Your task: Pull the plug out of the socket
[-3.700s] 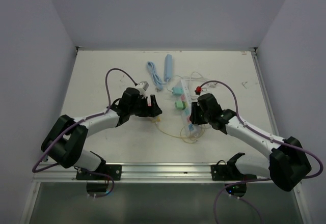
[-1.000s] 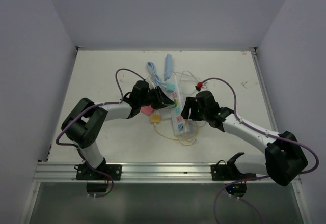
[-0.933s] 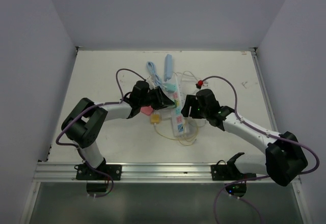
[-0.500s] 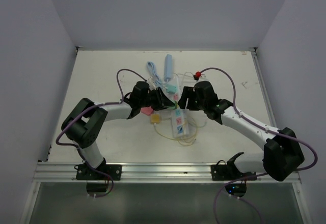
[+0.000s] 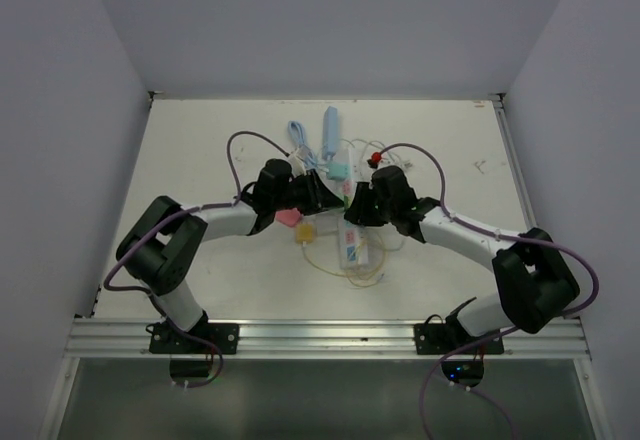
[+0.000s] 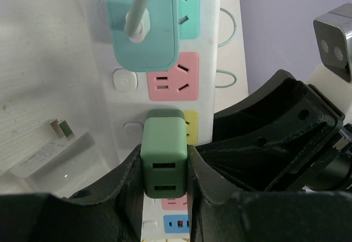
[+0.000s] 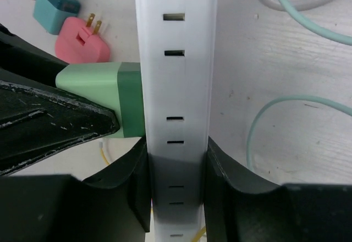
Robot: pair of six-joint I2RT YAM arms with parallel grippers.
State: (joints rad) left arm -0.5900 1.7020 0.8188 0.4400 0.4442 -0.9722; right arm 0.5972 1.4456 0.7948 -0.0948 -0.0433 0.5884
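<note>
The plug (image 6: 163,135) is a green cube with two USB slots, seated in the yellow outlet of the socket (image 6: 127,104), a long white strip with pastel outlets. My left gripper (image 6: 164,157) is shut on the plug, one finger pressed on each side. In the right wrist view the socket (image 7: 176,88) shows edge-on, and my right gripper (image 7: 176,154) is shut on its two long sides just below the plug (image 7: 102,99). From above, the two grippers meet over the strip (image 5: 352,245), left gripper (image 5: 330,198) and right gripper (image 5: 356,208).
A teal plug (image 6: 146,27) with a white cord sits in the strip's upper outlets. Loose pink (image 7: 82,47) and blue (image 7: 55,11) plugs lie on the table left of the strip. A light-blue coiled cable (image 5: 303,145) lies behind, and thin yellow wire (image 5: 345,265) loops in front.
My right gripper has moved left toward the left gripper and closed on the strip's sides. The left gripper has closed on the plug.
</note>
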